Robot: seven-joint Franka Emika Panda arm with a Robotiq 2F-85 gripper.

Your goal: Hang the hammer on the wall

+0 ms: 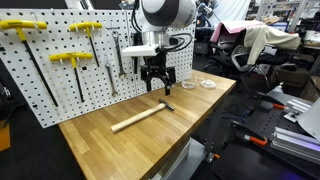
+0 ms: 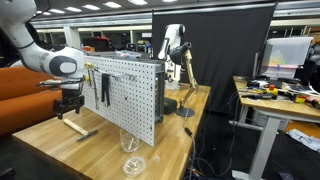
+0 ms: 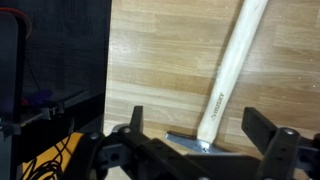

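Observation:
The hammer (image 1: 142, 117) lies flat on the wooden table (image 1: 110, 150), pale handle toward the front, dark head toward the pegboard. My gripper (image 1: 157, 86) hangs open just above the head end. In the wrist view the hammer (image 3: 228, 80) runs up from between my open fingers (image 3: 198, 128), its metal head partly hidden by the gripper body. The white pegboard wall (image 1: 60, 80) stands across the middle of the table. In an exterior view the gripper (image 2: 68, 103) hovers over the hammer (image 2: 78, 128) in front of the pegboard (image 2: 125, 95).
Yellow T-handled tools (image 1: 70, 58) and wrenches (image 1: 116, 60) hang on the pegboard. Clear dishes (image 1: 207, 85) sit at the table's far end; a glass (image 2: 129, 141) and dish (image 2: 133, 165) sit in front of the board. An office chair (image 1: 250, 55) stands beyond.

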